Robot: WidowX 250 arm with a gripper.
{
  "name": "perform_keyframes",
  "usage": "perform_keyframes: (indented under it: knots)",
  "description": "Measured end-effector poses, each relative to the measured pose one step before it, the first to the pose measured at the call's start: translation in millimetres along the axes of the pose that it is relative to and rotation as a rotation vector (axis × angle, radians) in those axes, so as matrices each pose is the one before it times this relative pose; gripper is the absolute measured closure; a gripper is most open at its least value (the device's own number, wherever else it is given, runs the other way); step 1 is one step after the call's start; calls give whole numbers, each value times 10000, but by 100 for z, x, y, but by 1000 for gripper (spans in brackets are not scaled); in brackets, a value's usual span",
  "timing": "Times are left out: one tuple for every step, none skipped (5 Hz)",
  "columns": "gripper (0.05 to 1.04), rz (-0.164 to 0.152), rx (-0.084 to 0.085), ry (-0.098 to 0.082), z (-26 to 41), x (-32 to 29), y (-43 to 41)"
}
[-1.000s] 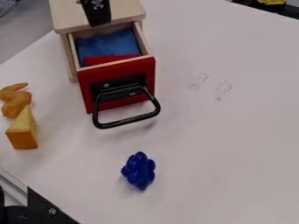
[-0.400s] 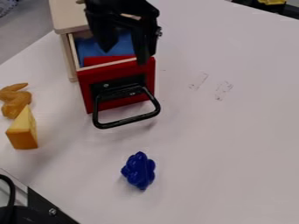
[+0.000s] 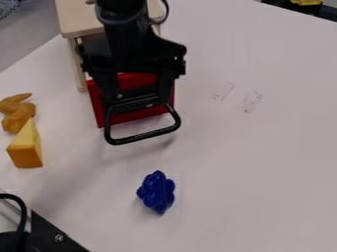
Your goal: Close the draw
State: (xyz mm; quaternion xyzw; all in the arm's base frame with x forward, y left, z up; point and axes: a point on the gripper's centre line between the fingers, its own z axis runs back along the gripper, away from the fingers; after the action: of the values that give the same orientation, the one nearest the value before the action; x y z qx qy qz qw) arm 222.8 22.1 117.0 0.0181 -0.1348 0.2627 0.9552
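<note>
My gripper [image 3: 137, 96] hangs at the upper left, over the open drawer, its two fingers spread apart in front of the red drawer front [image 3: 140, 116]. The drawer still sticks out of the small wooden cabinet [image 3: 74, 17], whose top shows behind the arm. Below the fingertips, the black loop handle [image 3: 143, 136] juts toward the camera. The arm and gripper cover most of the drawer's inside and the upper part of its front.
Left of the drawer lie an orange-brown toy figure [image 3: 17, 114] and a cheese-like wedge [image 3: 26, 147]. A dark blue lumpy toy [image 3: 156, 192] is below the handle. Black hardware [image 3: 49, 236] fills the lower left corner.
The gripper has come in from the top edge and moved down the view, over the drawer to its front. The drawer and the toys have kept their places.
</note>
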Motion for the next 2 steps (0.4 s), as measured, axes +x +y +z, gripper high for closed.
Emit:
perform_keyframes:
  knots:
    - [85, 1447, 1065, -76, -1386, -177, 301]
    - [85, 331, 496, 240, -1677, 188, -221]
